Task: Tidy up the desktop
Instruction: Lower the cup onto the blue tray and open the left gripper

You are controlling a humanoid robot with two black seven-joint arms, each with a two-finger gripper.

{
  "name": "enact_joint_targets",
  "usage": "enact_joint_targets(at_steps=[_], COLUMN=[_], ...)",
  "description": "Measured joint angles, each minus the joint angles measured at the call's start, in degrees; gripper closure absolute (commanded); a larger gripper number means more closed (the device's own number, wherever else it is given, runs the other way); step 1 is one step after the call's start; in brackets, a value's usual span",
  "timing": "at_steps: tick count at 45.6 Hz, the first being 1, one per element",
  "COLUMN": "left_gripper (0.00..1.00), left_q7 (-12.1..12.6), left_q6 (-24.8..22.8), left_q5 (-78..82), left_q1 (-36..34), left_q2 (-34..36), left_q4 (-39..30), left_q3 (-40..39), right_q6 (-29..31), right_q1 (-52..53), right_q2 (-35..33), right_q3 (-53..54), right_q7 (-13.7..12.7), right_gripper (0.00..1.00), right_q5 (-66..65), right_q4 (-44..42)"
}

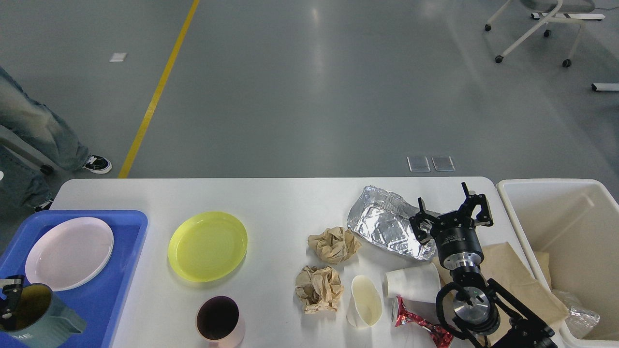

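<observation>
The white desktop (280, 198) holds a yellow plate (208, 245), a pink cup (218, 320), two crumpled brown paper balls (333, 244) (319, 288), a crushed foil tray (387, 223), two tipped white paper cups (365, 299) (413, 282), a red wrapper (418, 325) and a brown paper bag (512, 280). My left gripper (9, 302) shows only at the bottom left edge, gripping the rim of a teal mug (38, 323) over the blue tray (111, 290). My right gripper (452, 212) is open and empty, beside the foil tray's right end.
A pink plate (69, 252) lies in the blue tray. A beige bin (541, 227) with some rubbish stands off the table's right end. A person's legs (34, 130) are at the far left, and a wheeled chair (537, 29) at the back right.
</observation>
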Motion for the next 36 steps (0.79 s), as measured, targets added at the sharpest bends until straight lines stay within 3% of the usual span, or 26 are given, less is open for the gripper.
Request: enact_joint_targets(at_steps=[13, 36], left_gripper=[0.96, 0.95], left_q7=[-1.29, -1.26], left_q6=[6.02, 7.89], left_q5=[0.02, 0.02], left_q1=[3.83, 5.17], left_q2=[-1.12, -1.12], left_q4=[0.9, 0.91], left_q3=[-1.29, -1.58], right_q6=[0.0, 0.0], right_q1=[0.0, 0.0], right_q2=[0.0, 0.01], right_q3=[0.0, 0.0], right_q7=[0.0, -0.01], right_gripper=[0.0, 0.0], right_q5=[0.0, 0.0], right_q4=[0.0, -0.01])
